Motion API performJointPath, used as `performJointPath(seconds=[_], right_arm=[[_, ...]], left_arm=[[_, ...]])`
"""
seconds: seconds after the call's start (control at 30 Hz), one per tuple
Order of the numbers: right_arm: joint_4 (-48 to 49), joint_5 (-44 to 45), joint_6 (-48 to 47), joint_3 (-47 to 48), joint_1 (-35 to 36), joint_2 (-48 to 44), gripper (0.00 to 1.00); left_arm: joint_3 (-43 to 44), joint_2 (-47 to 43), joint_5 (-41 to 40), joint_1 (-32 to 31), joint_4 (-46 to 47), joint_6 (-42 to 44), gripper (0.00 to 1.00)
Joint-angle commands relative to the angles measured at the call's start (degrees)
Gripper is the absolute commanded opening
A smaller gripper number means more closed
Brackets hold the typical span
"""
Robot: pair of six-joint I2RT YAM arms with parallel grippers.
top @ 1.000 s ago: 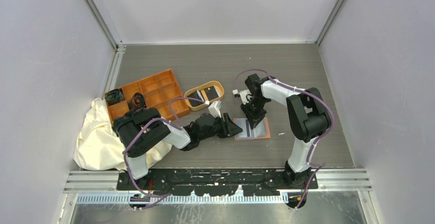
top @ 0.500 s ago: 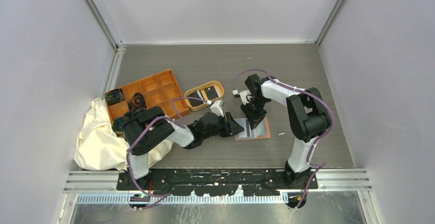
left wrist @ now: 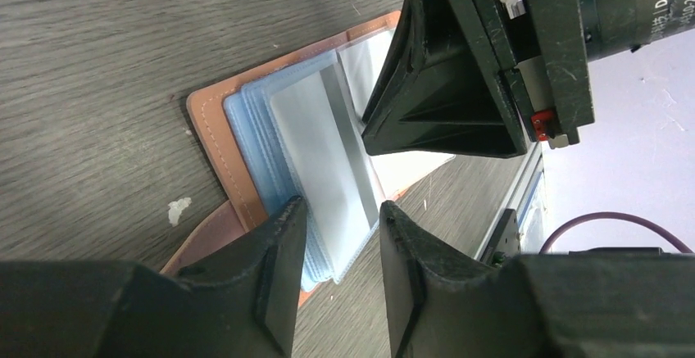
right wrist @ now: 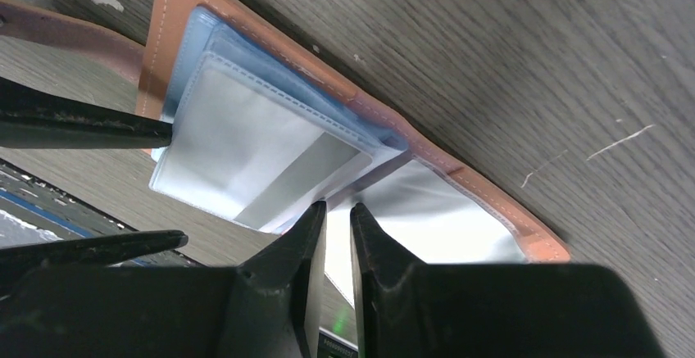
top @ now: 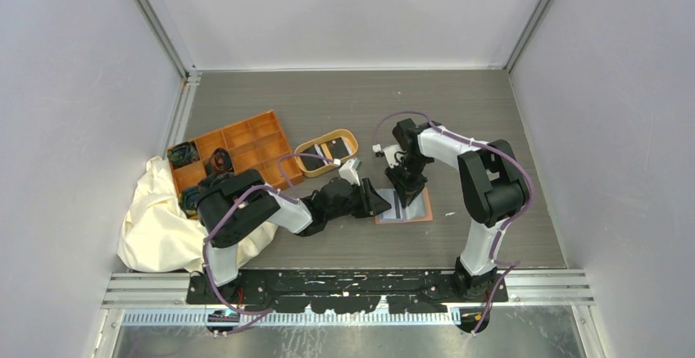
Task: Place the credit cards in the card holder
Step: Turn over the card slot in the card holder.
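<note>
Top external view: card holder (top: 420, 209) lies open on table (top: 328, 96) btwn the two arms, near centre. Left gripper (left wrist: 338, 210) sits low at holder's left side, jaws apart, straddling a corner of the blue sleeves (left wrist: 246, 120) w/o clamping. Right gripper (right wrist: 337, 209) points down at the opposite sleeve edge, jaws nearly together w/ a slim gap; can't tell if it pinches. Striped card (right wrist: 246, 141) shows through top sleeve. Other credit cards (top: 333, 147) sit in oval tray (top: 328, 133), near left gripper.
</note>
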Motion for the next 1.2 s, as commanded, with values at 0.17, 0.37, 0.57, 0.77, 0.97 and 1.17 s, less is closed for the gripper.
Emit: performJointPath(seconds=[0.17,0.37,0.57,0.77,0.97,1.17], right_arm=[[-1.69,-7.28,-0.83,2.2,-2.81,-2.29,0.28],[-2.4,-9.29,-1.27,2.66,-4.78,-3.79,0.3],[-2.56,-12.03,-1.16,2.74,-8.48,-7.69,0.32],[-1.64,-13.34,-0.48,2.59,-11.19,-10.24,0.32],[-1.13,-14.35,0.08,2.39,-12.93,-11.59,0.32],[-0.21,-14.12,0.86,2.43,-14.76,-13.0,0.34]], left_arm=[[1.11,-0.78,4.44,-0.59,8.69,-0.54,0.36],[1.78,1.64,5.71,-0.52,12.81,-1.89,0.4],[3.36,2.57,6.09,-0.59,12.96,-1.39,0.45],[6.76,4.74,8.32,-0.57,13.13,-0.88,0.46],[10.28,6.34,9.89,-0.83,10.26,-0.29,0.49],[14.1,7.75,11.2,-1.68,5.53,2.08,0.51]])
